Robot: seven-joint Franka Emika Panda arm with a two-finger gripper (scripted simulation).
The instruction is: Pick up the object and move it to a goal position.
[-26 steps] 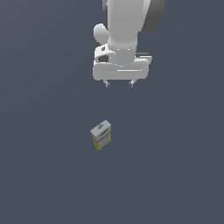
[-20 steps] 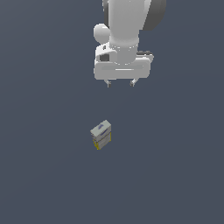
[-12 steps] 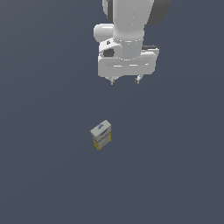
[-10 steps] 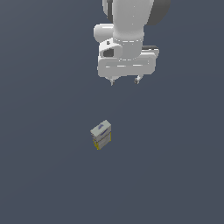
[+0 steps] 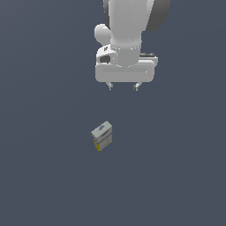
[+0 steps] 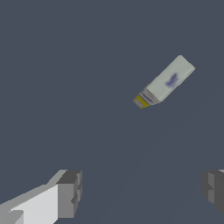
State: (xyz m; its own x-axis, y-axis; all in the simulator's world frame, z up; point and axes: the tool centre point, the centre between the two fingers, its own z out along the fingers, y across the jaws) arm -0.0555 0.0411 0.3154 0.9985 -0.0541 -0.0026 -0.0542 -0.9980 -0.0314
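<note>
Exterior view, one box (image 5: 102,136), one gripper (image 5: 123,87) spread above it

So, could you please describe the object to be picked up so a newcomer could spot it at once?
Start at the white gripper high in the exterior view, then look down and toward that view's left. There the small box stands alone on the dark grey floor: pale faces, faint blue print, yellow edge.

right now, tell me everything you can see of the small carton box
The box is a small rectangular carton, pale grey-white with a faint blue print on its broad face and yellow along one end's edges. It looks like printed card. It rests alone on the dark grey floor, turned askew to the gripper. Nothing touches it: the gripper hangs apart from it with its jaws spread and empty.
</note>
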